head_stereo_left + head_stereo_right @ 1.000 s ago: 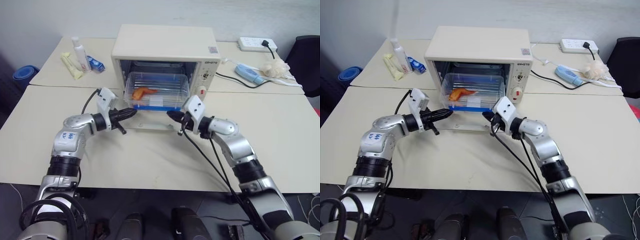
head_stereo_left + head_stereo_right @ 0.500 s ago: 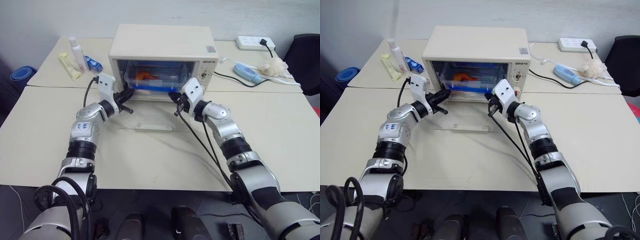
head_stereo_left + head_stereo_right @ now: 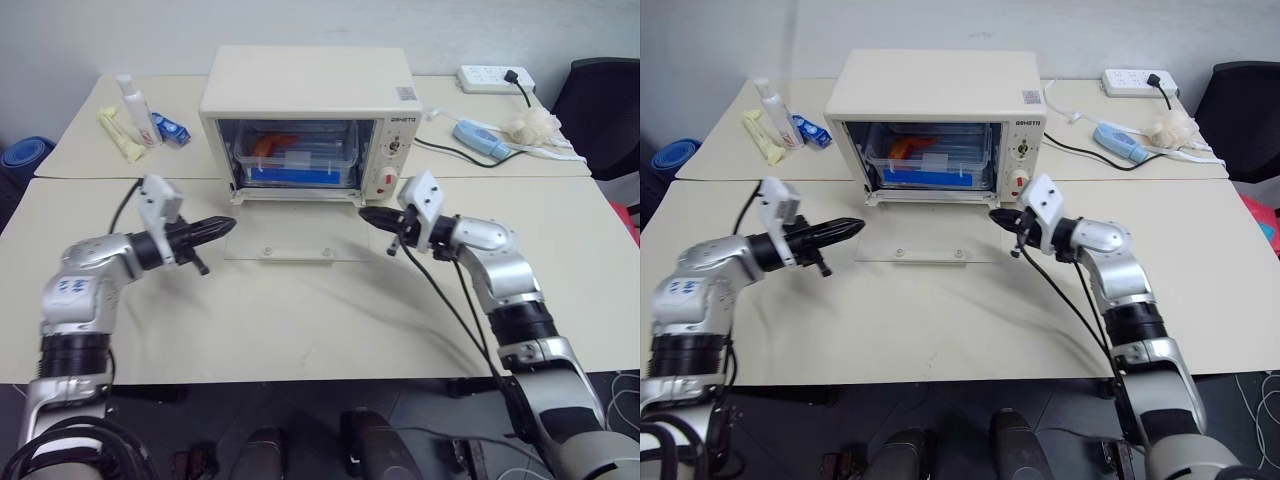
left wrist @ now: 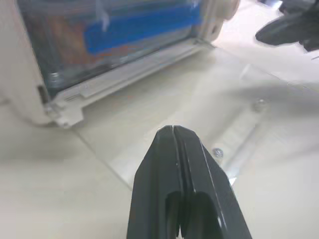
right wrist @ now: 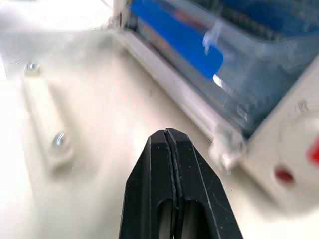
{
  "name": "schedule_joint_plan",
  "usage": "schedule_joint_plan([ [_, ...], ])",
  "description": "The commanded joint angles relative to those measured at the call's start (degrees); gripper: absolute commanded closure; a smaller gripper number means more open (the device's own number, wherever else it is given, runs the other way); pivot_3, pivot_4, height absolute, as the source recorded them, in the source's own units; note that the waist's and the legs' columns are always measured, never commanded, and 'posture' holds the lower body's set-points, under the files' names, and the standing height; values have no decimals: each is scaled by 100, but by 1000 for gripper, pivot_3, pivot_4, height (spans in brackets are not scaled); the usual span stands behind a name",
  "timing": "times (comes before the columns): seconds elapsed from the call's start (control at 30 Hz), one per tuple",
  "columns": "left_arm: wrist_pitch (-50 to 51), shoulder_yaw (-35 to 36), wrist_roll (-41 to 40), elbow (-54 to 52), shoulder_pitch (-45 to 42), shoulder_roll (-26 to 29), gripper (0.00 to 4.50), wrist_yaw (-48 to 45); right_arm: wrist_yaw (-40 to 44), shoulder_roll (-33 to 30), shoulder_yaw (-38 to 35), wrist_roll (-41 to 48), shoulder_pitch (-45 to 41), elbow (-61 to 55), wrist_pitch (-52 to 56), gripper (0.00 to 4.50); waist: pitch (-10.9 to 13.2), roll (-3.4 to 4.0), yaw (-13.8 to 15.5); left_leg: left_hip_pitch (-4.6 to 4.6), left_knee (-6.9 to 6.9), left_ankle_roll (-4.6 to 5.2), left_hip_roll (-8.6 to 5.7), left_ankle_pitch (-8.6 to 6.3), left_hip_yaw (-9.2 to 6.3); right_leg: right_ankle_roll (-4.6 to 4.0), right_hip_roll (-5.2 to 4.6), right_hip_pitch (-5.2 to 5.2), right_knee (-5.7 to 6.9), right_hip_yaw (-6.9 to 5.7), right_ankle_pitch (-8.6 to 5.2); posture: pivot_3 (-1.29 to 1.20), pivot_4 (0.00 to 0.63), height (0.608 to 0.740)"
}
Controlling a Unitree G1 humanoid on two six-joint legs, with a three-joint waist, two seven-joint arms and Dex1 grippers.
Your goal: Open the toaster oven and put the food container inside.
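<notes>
The cream-white toaster oven (image 3: 305,80) stands at the back middle of the table. Its glass door (image 3: 290,240) lies open and flat in front of it, bar handle toward me. Inside the oven sits the food container (image 3: 297,160), clear with a blue strip along its front edge and orange food in it. My left gripper (image 3: 225,226) is shut and empty, pointing right, just off the door's left edge. My right gripper (image 3: 368,214) is also shut and empty, pointing left beside the door's right edge, below the knob panel (image 3: 392,160). The left wrist view looks past my shut left fingertips (image 4: 173,132) at the container's blue strip (image 4: 139,30).
A white bottle (image 3: 130,95), yellow packets and a small blue box lie at the back left. At the back right are a power strip (image 3: 490,77), a blue device (image 3: 478,138) on a cable and a white tuft (image 3: 530,125). A black chair (image 3: 605,110) stands beyond the table's right edge.
Both grippers have drawn back from the oven mouth and moved apart, left one leftward, right one rightward. The container now sits deeper inside the oven. The camera view has shifted too.
</notes>
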Motion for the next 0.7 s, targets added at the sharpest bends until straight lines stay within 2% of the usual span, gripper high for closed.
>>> schedule_joint_plan([
  [0.03,-149,657,-530,-309,443,518,3972,-963,285,-354,-166,-58,289,219,-267,4500,1,1,36,0,1,0,0,0,0,-1,0,0,-13,0,0,0,150,740],
  [0.17,-174,916,-810,-497,666,601,2871,-1144,457,-289,-85,-255,286,1249,-1053,4500,3,4,118,1,1,10,0,3,6,-2,-1,4,-28,2,1,0,150,740],
  [0.2,-108,935,-848,-529,712,602,2477,-1131,609,-193,-58,-253,257,1516,-1383,4500,3,5,122,1,1,13,0,4,7,-3,-1,4,-26,3,1,0,150,740],
  [0.27,-43,989,-929,-491,788,549,1998,-1105,803,47,-45,-201,164,1905,-1754,4500,4,6,124,3,0,13,0,4,7,-3,-1,3,-19,3,2,0,150,740],
  [0.47,-158,1184,-1015,-339,977,312,179,-873,1199,697,-344,270,-99,2195,-2189,4500,4,7,83,6,-6,10,4,4,9,-4,6,-2,0,2,2,0,150,740],
  [0.5,-133,1240,-1060,-363,1014,258,11,-807,1207,776,-433,389,-125,2150,-2213,4500,4,7,82,5,-5,9,4,5,9,-4,6,-2,3,3,2,0,150,740],
  [0.7,315,1687,-1668,-636,1019,-136,11,-92,1194,937,-721,801,-157,1621,-2068,4500,4,7,123,3,0,9,4,4,5,-4,2,-1,5,0,2,0,150,740],
])
